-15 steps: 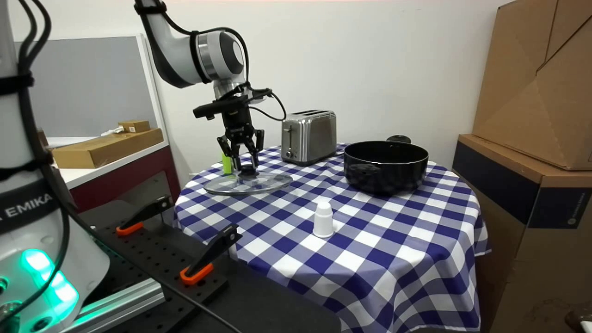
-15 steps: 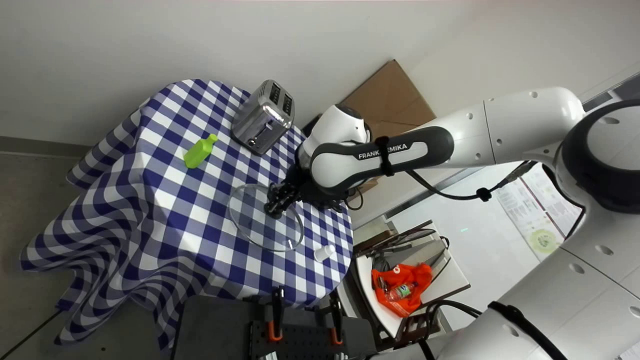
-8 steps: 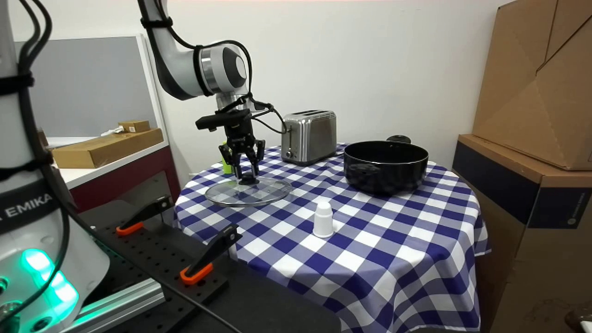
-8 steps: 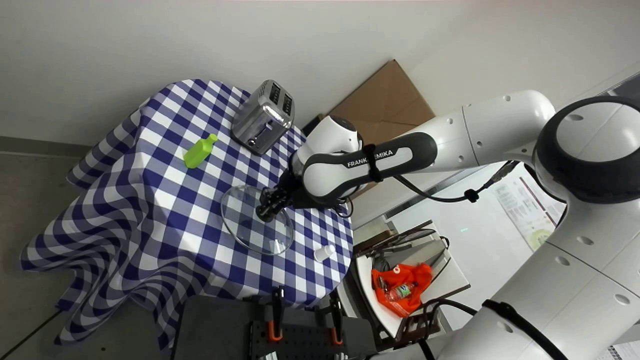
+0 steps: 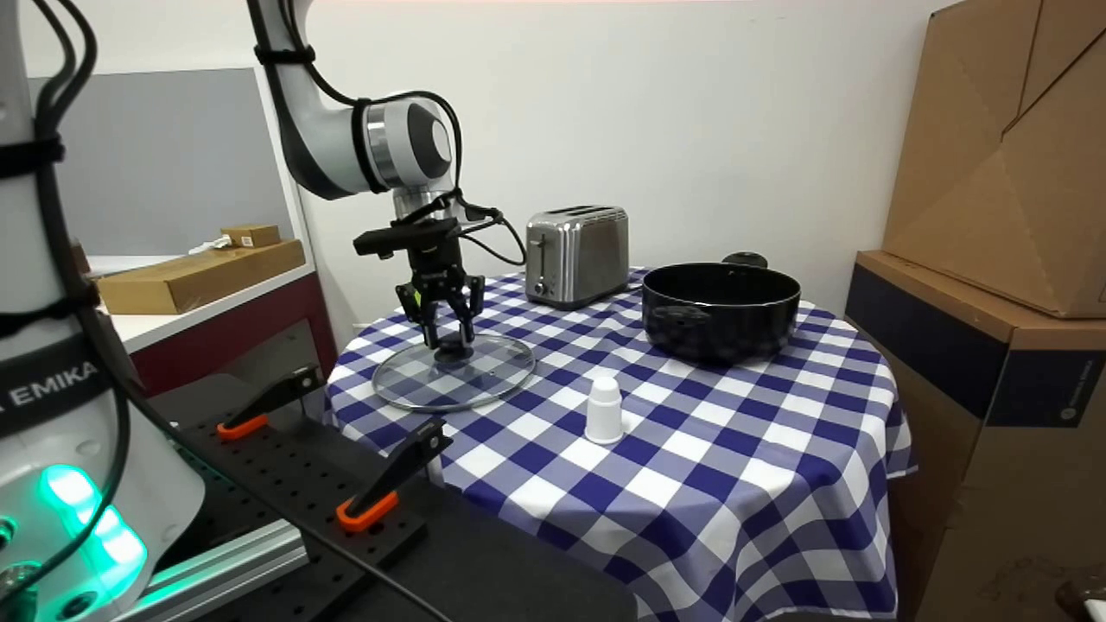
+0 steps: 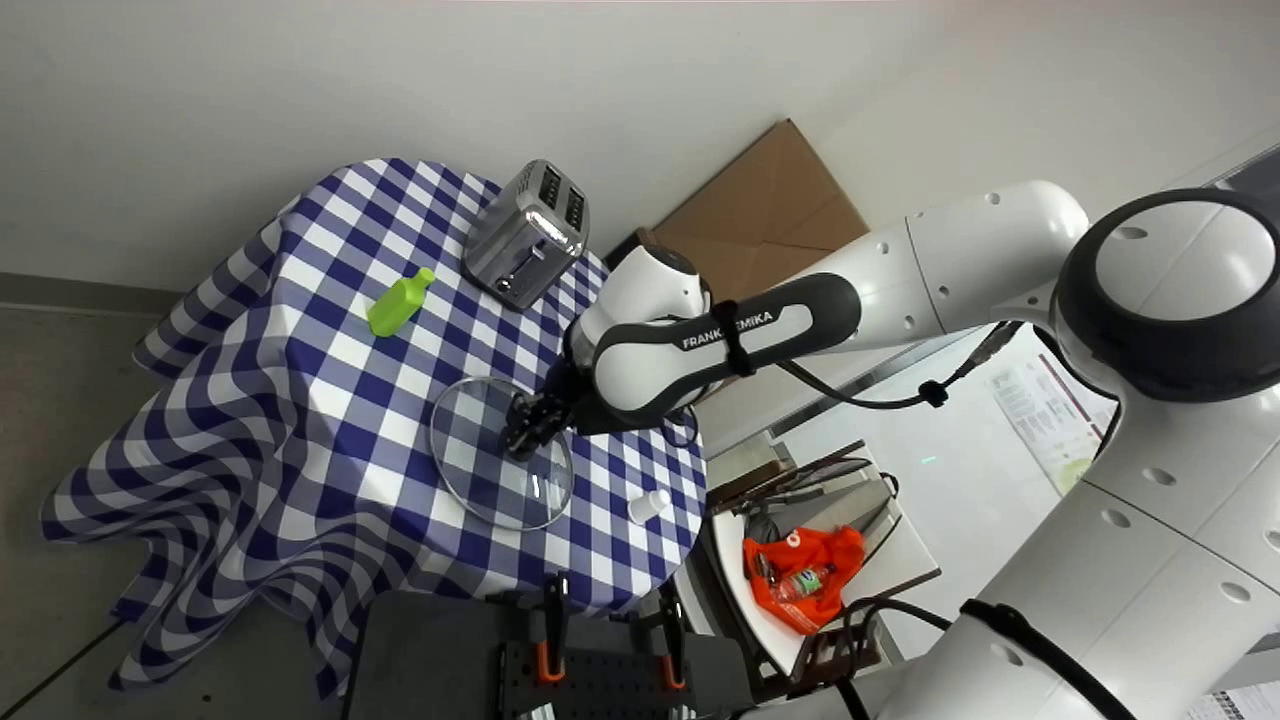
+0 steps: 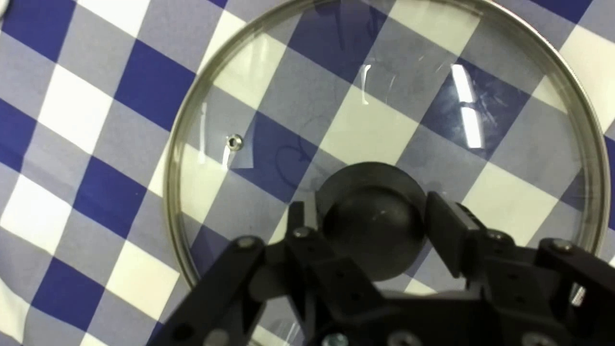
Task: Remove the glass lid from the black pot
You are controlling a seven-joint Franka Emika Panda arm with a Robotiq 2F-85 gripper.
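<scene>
Two fingers [image 7: 447,234] are letting go of the glass lid [image 7: 372,217], already off the black pot [image 5: 722,321], probably after putting it down.

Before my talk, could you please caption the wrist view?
Fingers flank the dark knob of the glass lid; checkered cloth shows through.

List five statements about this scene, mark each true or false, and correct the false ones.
1. The glass lid is off the black pot. True.
2. The fingers stand on either side of the lid's dark knob. True.
3. The black pot is upside down. False: its open top faces up.
4. A silvery toaster and a white object stand on the checked tablecloth. True.
5. The white object lies on its side. False: it stands upright.
</scene>
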